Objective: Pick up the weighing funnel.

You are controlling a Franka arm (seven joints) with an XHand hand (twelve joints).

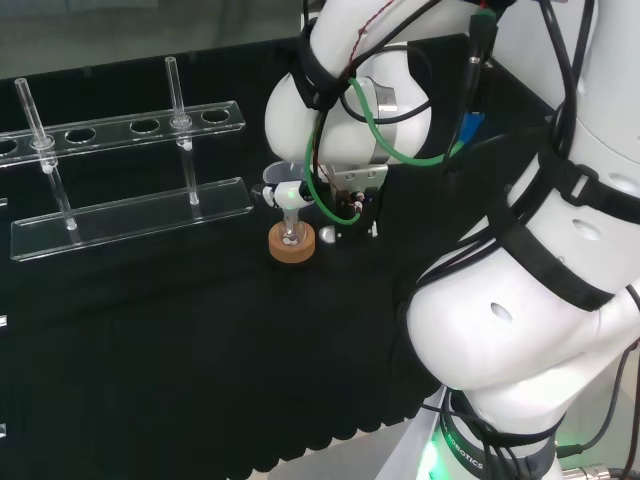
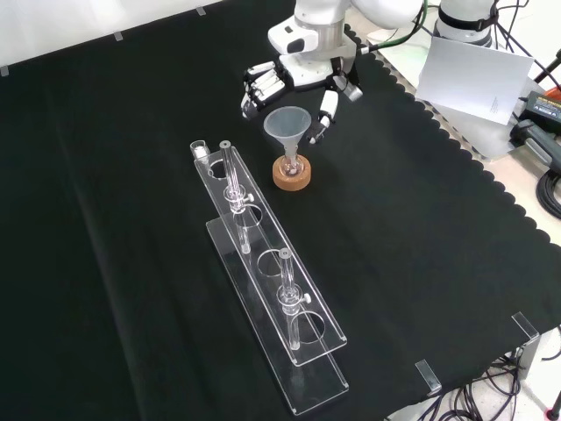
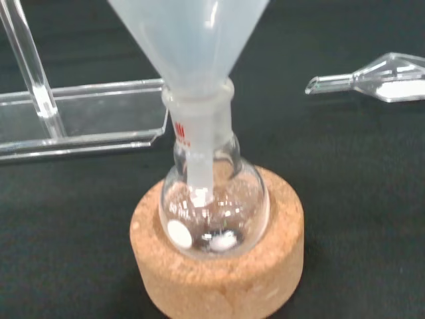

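My hand (image 2: pixel 302 74), fingers spread and empty, ready to grasp, hangs top centre of the front view behind the funnel (image 2: pixel 287 123). The weighing funnel (image 3: pixel 375 76) lies on the cloth (image 3: pixel 358 179).

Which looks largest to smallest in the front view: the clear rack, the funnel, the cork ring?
1. clear rack: by far the largest, stretching across the cloth.
2. funnel: its mouth looks slightly wider than the ring.
3. cork ring: close to the funnel in width, so that order is a near call.
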